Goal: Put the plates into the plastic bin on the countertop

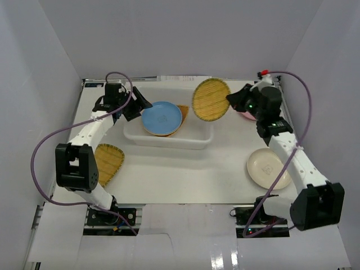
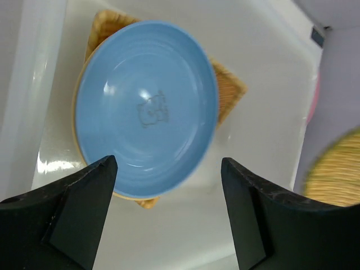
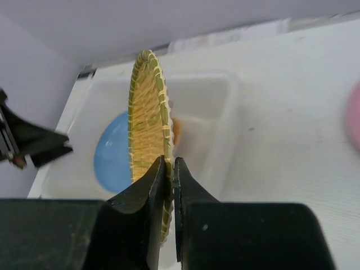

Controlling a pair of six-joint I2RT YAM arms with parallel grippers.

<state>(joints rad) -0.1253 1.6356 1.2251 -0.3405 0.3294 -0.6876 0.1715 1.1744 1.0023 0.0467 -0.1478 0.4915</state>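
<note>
The right claw (image 3: pixel 170 169) is pinching the round woven tray (image 3: pixel 147 112), upright near the plastic bin's (image 1: pixel 169 140) right end. The left claw (image 2: pixel 167 164) is hanging open over the blue plate (image 2: pixel 146 107), lying in the bin on seemingly a second woven tray (image 2: pixel 228 93).

The blue plate (image 2: pixel 146 107) looks glossy and smooth, the plastic bin (image 1: pixel 169 140) translucent, the round tray (image 1: pixel 211 100) woven.

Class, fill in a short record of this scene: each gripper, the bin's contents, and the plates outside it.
left gripper: open, empty, above blue plate
right gripper: shut on round woven tray, held on edge
plastic bin: blue plate resting on lower woven tray
outside bin: cream plate, pink plate, left woven tray on countertop
</note>
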